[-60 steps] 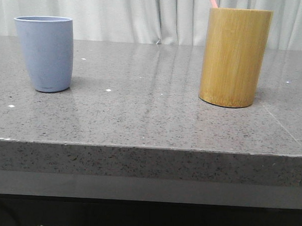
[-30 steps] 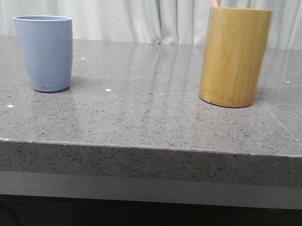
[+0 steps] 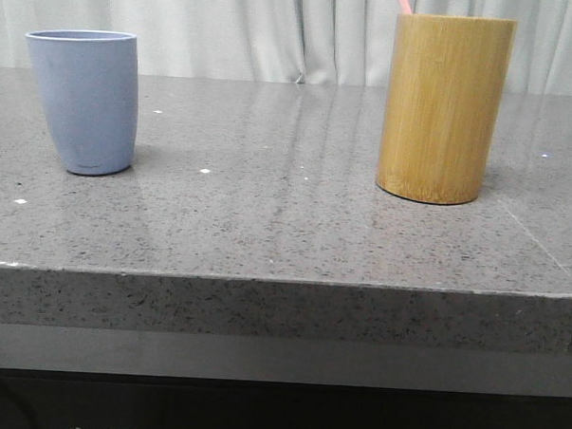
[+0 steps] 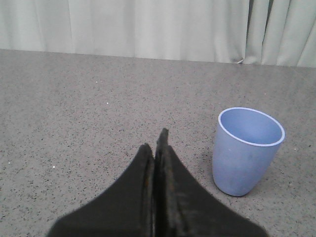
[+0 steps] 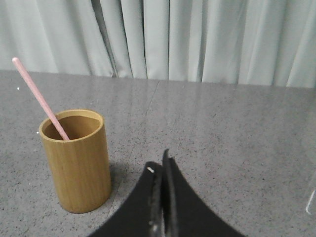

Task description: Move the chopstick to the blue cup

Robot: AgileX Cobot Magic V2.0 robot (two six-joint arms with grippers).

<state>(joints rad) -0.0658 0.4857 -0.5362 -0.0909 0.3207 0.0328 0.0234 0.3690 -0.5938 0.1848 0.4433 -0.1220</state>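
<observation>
A pale pink chopstick (image 5: 39, 98) leans inside a tan bamboo cup (image 5: 76, 160); in the front view only its tip (image 3: 403, 1) shows above the bamboo cup (image 3: 444, 107) at the right. The blue cup (image 3: 84, 101) stands empty at the left of the table and shows in the left wrist view (image 4: 246, 150). My left gripper (image 4: 155, 143) is shut and empty, above the table beside the blue cup. My right gripper (image 5: 160, 165) is shut and empty, beside the bamboo cup. Neither gripper shows in the front view.
The grey speckled stone table (image 3: 286, 205) has its front edge near the camera. A pale curtain (image 3: 275, 29) hangs behind the table.
</observation>
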